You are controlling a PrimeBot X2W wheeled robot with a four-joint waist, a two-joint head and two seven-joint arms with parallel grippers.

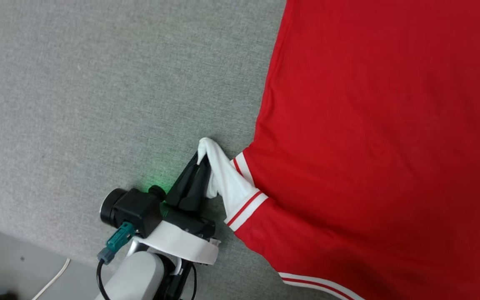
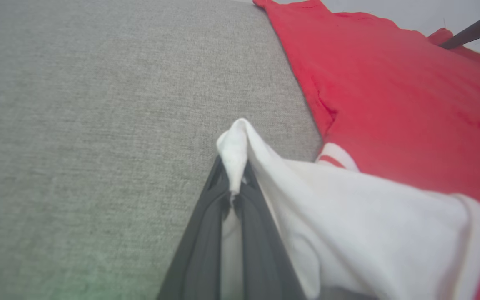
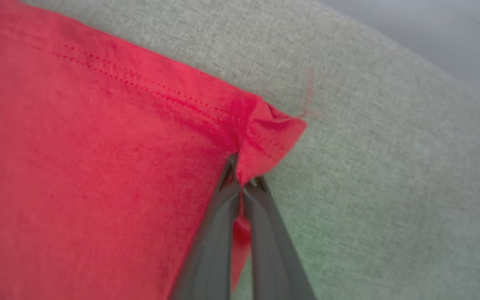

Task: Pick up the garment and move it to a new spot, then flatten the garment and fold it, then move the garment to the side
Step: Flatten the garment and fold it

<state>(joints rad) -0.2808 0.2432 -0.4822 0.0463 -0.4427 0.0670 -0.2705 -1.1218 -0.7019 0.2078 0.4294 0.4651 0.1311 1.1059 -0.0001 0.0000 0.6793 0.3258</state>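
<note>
Item one, the garment (image 1: pixel 369 125): a red jersey spread over the right half of my head view on the grey fabric surface (image 1: pixel 98 83), with striped trim along its lower edge. Item two, my left gripper (image 1: pixel 201 160): the pale forearm (image 1: pixel 136 275) enters from the bottom edge with the wrist camera (image 1: pixel 133 212) on its left flank. Its dark fingers angle up and to the right, low over the surface, and the jaws are pinched together on the tip of the white sleeve (image 1: pixel 229 183), which stands out leftward from the red body in a taut peak. Item three, my right gripper (image 3: pixel 244 183): the fingers lie close side by side, clamped on a red hem corner (image 3: pixel 271 137), with the stitched edge bunched just past the tips.
</note>
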